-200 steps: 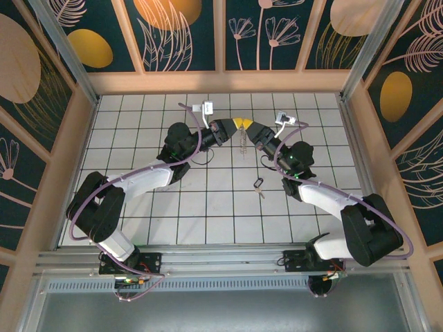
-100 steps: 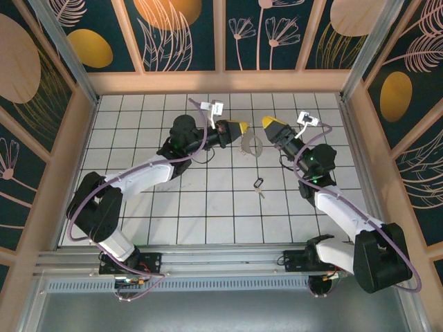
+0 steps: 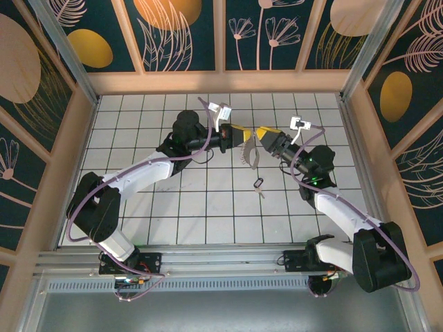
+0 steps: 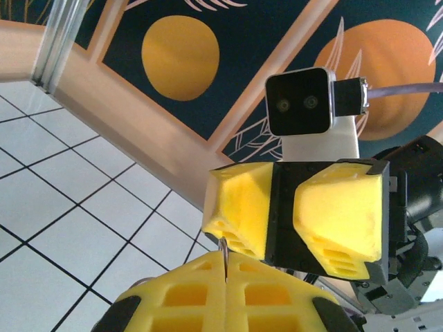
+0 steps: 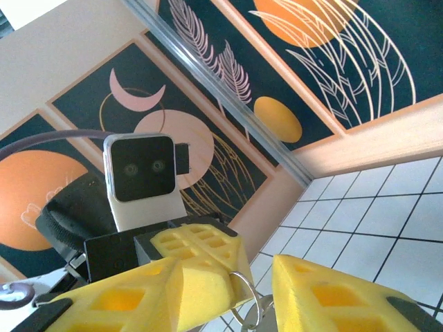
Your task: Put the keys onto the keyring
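Note:
The keyring [image 3: 249, 155] is a silvery loop hanging in the air above the tiles near the back. My left gripper [image 3: 243, 135] is shut on its top edge. In the left wrist view the ring's thin edge [image 4: 225, 250] is pinched between my yellow fingers [image 4: 187, 297]. My right gripper [image 3: 262, 137] faces the left one closely and is open. In the right wrist view the ring [image 5: 246, 294] stands between its spread fingers [image 5: 325, 297]. The black-headed key [image 3: 258, 184] lies on the floor tiles just in front of the ring, apart from both grippers.
The white tiled floor [image 3: 208, 207] is enclosed by wooden rails and patterned walls [image 3: 221, 76]. Purple cables [image 3: 145, 173] loop along both arms. The right gripper's yellow fingers [image 4: 332, 214] and its wrist camera [image 4: 299, 102] loom close in the left wrist view.
The right gripper drew away to the right, then came back to the ring with its fingers apart. The left gripper carried the keyring slightly right and kept its hold.

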Controlling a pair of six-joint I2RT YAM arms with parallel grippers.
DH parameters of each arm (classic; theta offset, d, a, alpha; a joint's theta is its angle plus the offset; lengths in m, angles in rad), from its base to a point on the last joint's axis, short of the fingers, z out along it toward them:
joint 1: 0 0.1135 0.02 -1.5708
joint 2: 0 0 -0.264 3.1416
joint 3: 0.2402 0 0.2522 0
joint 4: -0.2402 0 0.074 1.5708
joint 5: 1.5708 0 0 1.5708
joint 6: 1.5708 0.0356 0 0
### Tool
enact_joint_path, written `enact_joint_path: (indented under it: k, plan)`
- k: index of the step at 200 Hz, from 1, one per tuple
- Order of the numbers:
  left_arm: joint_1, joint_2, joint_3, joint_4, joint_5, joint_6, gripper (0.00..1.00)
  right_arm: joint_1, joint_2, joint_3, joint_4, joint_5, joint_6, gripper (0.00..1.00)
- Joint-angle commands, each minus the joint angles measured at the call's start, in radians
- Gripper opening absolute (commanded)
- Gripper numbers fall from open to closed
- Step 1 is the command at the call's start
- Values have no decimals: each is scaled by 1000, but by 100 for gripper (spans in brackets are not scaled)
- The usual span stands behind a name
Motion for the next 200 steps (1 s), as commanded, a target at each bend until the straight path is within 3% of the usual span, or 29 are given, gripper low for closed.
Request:
enact_joint_path:
  k: [1, 122, 191, 200]
  plan:
    - [-5, -16, 37, 7, 44, 30, 0, -6, -4, -19, 64, -40, -4, 38]
    - [-4, -2, 35, 48, 76, 4, 0, 30, 57, -4, 104, -38, 5, 32]
    - [-5, 7, 31, 56, 85, -2, 0, 35, 58, 1, 107, -37, 1, 0]
    - [-5, 7, 30, 57, 85, -3, 0, 35, 57, 1, 108, -38, 1, 0]
